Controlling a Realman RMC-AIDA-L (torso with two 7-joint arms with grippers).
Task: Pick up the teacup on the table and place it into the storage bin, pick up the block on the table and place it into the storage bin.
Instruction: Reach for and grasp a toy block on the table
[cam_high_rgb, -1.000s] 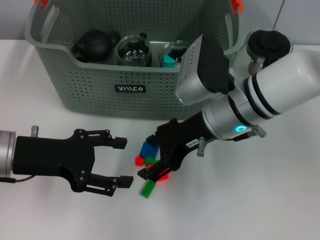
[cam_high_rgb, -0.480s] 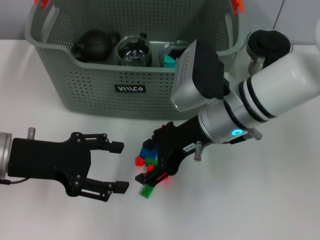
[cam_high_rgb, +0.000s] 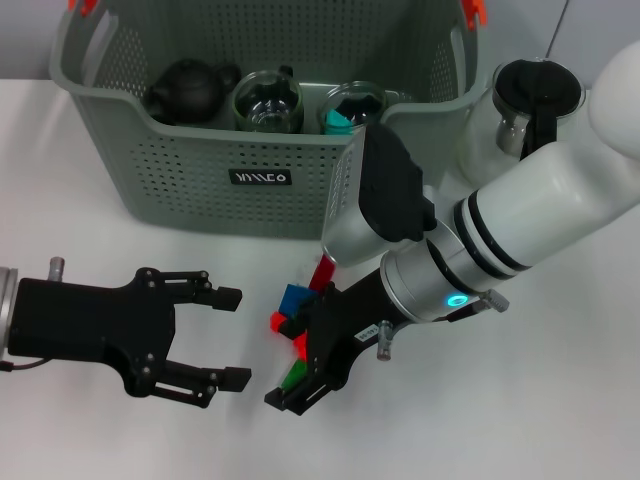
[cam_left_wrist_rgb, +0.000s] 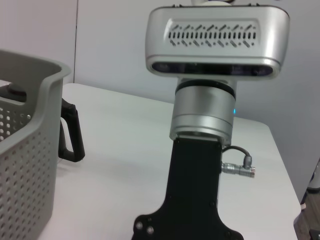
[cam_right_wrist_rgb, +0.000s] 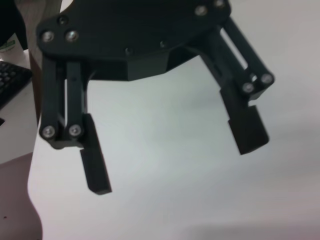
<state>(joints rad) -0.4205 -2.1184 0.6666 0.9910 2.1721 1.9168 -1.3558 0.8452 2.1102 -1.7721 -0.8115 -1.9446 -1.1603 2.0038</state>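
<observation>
Head view: storage bin (cam_high_rgb: 200, 160) across upper frame, already holding a dark teapot (cam_high_rgb: 190, 88) and glass cups (cam_high_rgb: 268, 100). Blocks (cam_high_rgb: 295, 300) still loose on table at centre. Right gripper (cam_high_rgb: 300, 385) low over them, fingers wide open. Left gripper (cam_high_rgb: 228, 336) spread apart, lower left, empty.

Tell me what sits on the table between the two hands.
Head view: bare white table between the left hand and the right hand; the small coloured blocks cluster against the right hand.
</observation>
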